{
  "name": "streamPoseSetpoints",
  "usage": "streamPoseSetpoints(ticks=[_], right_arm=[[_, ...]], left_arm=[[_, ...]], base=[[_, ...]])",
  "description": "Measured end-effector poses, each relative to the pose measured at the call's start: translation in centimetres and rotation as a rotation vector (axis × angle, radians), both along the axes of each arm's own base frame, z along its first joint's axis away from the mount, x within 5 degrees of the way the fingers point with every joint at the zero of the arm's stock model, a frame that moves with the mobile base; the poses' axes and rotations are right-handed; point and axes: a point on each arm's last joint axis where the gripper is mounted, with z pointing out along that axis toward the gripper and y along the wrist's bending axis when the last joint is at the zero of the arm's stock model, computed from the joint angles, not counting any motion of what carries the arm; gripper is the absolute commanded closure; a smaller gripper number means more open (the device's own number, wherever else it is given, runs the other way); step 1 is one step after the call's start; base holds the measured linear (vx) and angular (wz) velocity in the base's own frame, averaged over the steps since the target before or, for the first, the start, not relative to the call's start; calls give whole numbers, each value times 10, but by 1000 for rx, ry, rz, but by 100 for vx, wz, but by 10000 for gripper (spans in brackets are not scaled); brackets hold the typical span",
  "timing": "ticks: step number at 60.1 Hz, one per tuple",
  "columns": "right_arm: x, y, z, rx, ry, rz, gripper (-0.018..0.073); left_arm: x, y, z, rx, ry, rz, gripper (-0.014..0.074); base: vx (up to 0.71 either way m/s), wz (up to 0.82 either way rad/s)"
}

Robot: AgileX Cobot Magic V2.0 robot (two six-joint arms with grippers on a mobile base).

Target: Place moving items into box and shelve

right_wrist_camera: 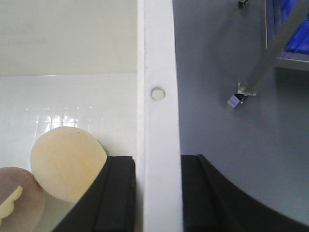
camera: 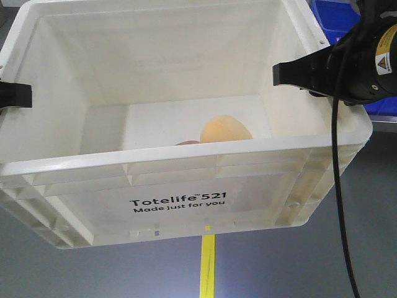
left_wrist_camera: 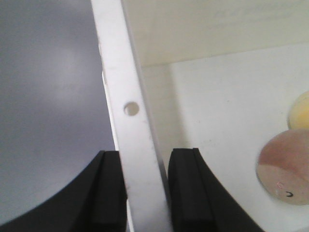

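The white box, printed "Totelife 521", hangs above the floor between my two grippers. Both moving items lie on its bottom: a yellow-orange fruit and, mostly hidden behind the front rim, a pinkish-beige fruit. My left gripper is shut on the box's left rim, one finger outside and one inside. In the left wrist view the left gripper has the pinkish fruit off to its right. My right gripper is shut on the right rim, beside the yellow fruit.
Blue bins sit behind the box at the upper right. A metal rack leg stands on the grey floor right of the box. A yellow floor line runs under it. A black cable hangs from the right arm.
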Motion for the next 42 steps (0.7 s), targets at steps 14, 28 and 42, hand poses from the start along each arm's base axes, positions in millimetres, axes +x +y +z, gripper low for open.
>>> streamPoseSetpoints(ticks=[14, 28, 42], right_arm=[[0, 0, 0, 1, -1, 0, 489], [0, 0, 0, 0, 0, 0, 489], [0, 0, 0, 0, 0, 0, 489]], left_arm=[[0, 0, 0, 0, 0, 0, 492], [0, 0, 0, 0, 0, 0, 492], [0, 0, 0, 0, 0, 0, 492]], base=[[49, -1], [48, -1], [48, -2]])
